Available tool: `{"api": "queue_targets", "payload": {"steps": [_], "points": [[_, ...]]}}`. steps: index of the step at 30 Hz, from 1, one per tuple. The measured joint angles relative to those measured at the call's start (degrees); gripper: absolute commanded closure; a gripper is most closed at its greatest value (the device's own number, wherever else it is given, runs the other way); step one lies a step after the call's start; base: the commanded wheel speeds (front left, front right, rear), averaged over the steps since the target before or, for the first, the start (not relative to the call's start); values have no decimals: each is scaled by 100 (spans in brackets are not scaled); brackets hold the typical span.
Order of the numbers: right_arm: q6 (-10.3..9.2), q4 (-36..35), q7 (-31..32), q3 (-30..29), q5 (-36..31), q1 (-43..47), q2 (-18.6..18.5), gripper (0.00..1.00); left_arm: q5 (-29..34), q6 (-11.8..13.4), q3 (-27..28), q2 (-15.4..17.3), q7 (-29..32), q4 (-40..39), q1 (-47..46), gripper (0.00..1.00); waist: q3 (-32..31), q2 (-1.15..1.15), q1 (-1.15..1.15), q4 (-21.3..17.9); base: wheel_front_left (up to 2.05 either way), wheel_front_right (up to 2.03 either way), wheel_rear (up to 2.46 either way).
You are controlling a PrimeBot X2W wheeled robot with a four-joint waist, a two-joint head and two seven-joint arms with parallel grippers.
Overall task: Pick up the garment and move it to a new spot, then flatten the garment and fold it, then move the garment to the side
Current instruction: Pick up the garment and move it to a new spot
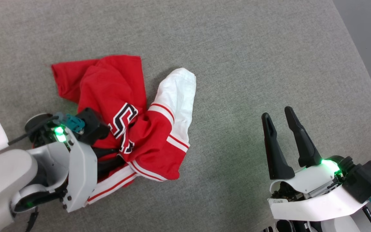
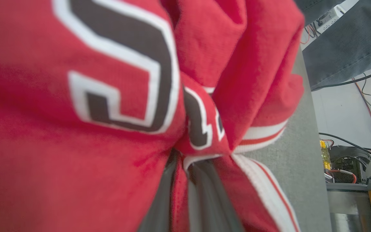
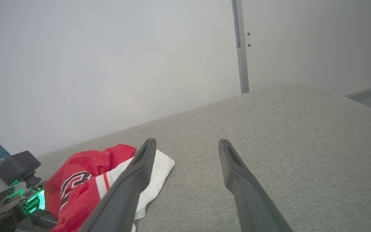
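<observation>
The jersey (image 1: 114,93) is a crumpled heap on the left half of the grey fabric surface (image 1: 243,58), with one white sleeve (image 1: 177,96) flopped out toward the right. The black-and-white lettering (image 1: 126,120) is bunched into the folds, so I can't read it, just bits of characters. The left gripper (image 2: 185,161) is dug into the near edge of the pile. In the left wrist view its two dark fingers (image 2: 209,193) sit close together, clamped on a wad of red cloth, with the tips swallowed by fabric. Everything that close is blurry. In the head view the wrist housing covers most of that grip. The right gripper (image 1: 277,113) is well apart to the right over bare surface, jaws spread wide with nothing in them.
</observation>
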Motion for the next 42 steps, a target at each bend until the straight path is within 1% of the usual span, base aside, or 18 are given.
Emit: {"api": "queue_targets", "payload": {"steps": [2, 3, 5, 6, 10, 12, 16, 18, 23, 26, 29, 30, 32, 34, 39, 42], "points": [[0, 12, 0, -5, -25, 37, 1, 0, 57, -1, 1, -37, -58, 53, 9, 100, -10, 0, 0, -22, 0, 0, 0], [0, 35, 0, -18, -62, 60, 2, 0, 77, -1, -7, -57, -112, 81, 20, 92, -23, 0, 0, -19, 0, 0, 0], [0, 107, 0, -40, -133, 82, 2, 0, 86, -1, -21, -115, -289, 141, 30, 46, -54, 0, 0, 12, 0, 0, 0], [0, 157, 0, -53, -181, 80, 2, 0, 90, -1, -35, -149, -398, 164, 28, 0, -71, 0, 0, 42, 0, 0, 0], [0, 423, 0, -129, -449, -40, 9, 0, 44, 4, -102, -345, -956, 214, 12, 0, -175, 0, 0, 225, 0, 0, 0], [0, 580, 0, -178, -605, -106, 13, 0, -33, 45, -129, -436, -1226, 242, 12, 0, -250, 0, 0, 353, 0, 0, 0], [0, 905, 0, -313, -940, -292, 13, 0, -257, 140, -160, -487, -1772, 323, 19, 0, -450, 0, 0, 685, 0, 0, 0], [0, 1066, 0, -366, -1091, -361, 15, 0, -428, 155, -171, -525, -2050, 292, 68, 0, -579, 0, 0, 877, 0, 0, 0], [0, 1418, 0, -532, -1412, -433, 15, 0, -1099, 155, -174, -695, -2948, 253, 130, 0, -925, 0, 0, 1333, 0, 0, 0], [0, 1588, 0, -651, -1555, -434, 13, 0, -1327, 155, -172, -775, -3384, 564, 305, 0, -1163, 0, 0, 1570, 0, 0, 0], [0, 1715, 0, -784, -1725, -373, 15, 0, -1433, 156, -88, -934, -3544, 1043, 622, 0, -1389, 0, 0, 1798, 0, 0, 0], [0, 1769, 0, -840, -1764, -353, 15, 0, -1499, 156, 5, -1029, -3555, 1165, 786, 0, -1458, 0, 0, 1875, 0, 0, 0], [0, 1830, 0, -933, -1870, -316, 9, 0, -1463, 155, 476, -1226, -3561, 1393, 1117, 0, -1578, 0, 0, 2043, 0, 0, 0], [0, 1898, 0, -1026, -1962, -240, 14, 0, -1298, 156, 1009, -1370, -3576, 1664, 1491, 0, -1681, 0, 0, 2216, 0, 0, 0], [0, 1993, 0, -1272, -2150, -92, 10, 0, -815, 156, 1913, -1820, -3575, 2031, 2467, 0, -1902, 0, 0, 2638, 0, 0, 0], [0, 2043, 0, -1423, -2178, 38, 9, 0, -446, 156, 2437, -1965, -3576, 2148, 2900, 0, -2025, 0, 0, 2870, 0, 0, 0]]}}
